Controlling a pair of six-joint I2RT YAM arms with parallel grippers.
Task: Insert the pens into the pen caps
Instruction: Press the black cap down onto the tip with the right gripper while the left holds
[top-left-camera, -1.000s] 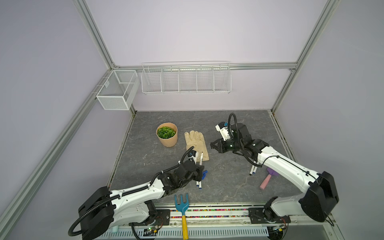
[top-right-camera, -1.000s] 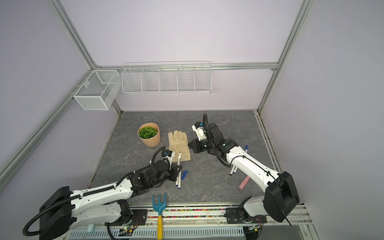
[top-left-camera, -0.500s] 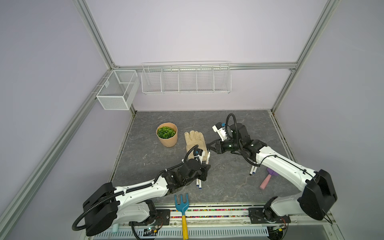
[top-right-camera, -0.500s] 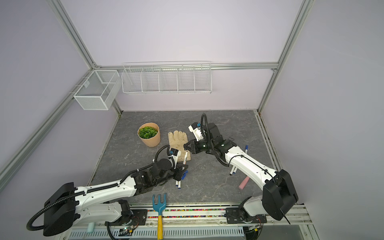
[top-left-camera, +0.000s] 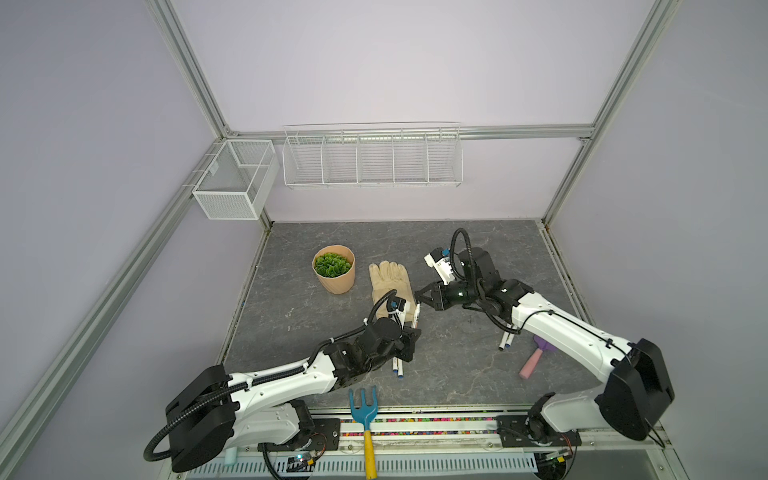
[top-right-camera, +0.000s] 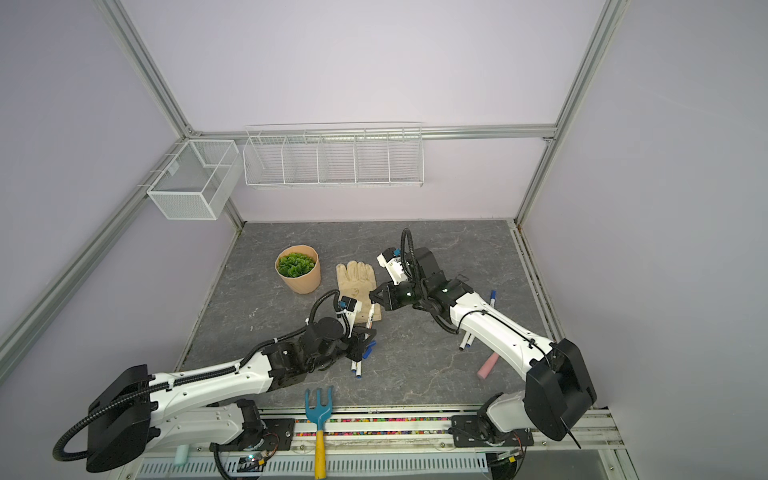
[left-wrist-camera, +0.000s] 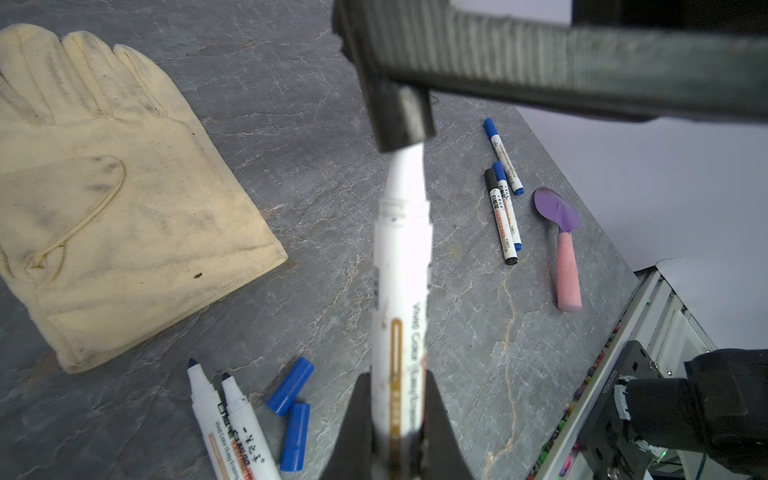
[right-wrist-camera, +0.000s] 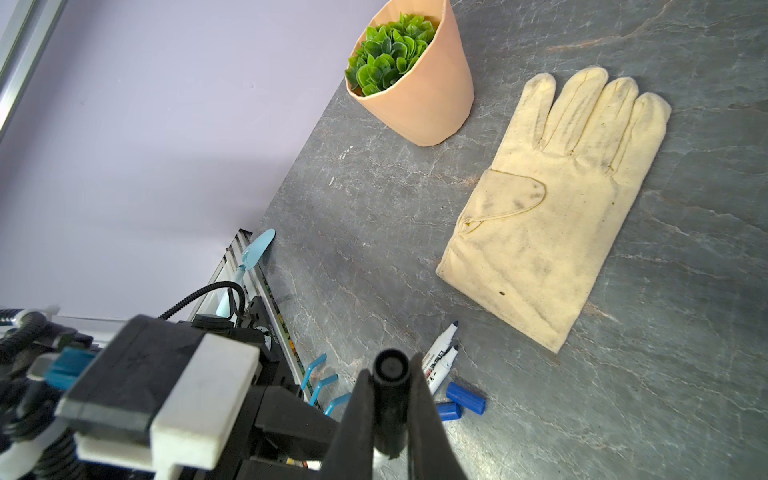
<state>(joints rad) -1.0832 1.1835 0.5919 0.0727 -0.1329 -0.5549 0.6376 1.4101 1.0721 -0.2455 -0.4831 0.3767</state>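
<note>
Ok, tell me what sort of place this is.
Likely a robot test cell: an aluminium frame with plain walls boxes in the tabletop, and the left arm and right arm are mounted on a rail at its front.

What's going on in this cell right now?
The left hand grips a white pen and the right hand grips a black cap. In the left wrist view the pen's tip looks just inside the cap, not seated. Two uncapped pens and two blue caps lie on the table; three capped pens lie apart.
</note>
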